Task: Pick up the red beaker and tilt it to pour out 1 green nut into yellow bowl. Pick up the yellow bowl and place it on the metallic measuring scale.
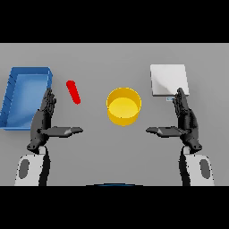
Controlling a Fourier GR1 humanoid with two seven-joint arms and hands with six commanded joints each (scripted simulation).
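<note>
Grey table (112,152) carries everything. Biggest item: blue tray (12,96) at the far left, open-topped, its near right edge partly behind the left hand. Next: metallic measuring scale (168,79), a pale square plate at upper right, small label strip on its near edge, just beyond the right hand's fingertips.

Left hand (42,121) sits low left, fingers straight and together pointing away from the robot, thumb stuck out toward the centre, holding nothing. Right hand (186,120) mirrors it low right: fingers straight, thumb pointing inward, also holding nothing.

Yellow bowl (124,105) stands upright at table centre, between the two hands and clear of both; it is empty. Red beaker (73,92) is smallest: standing upright on the table between tray and bowl, just right of the left hand's fingertips, not touched.
</note>
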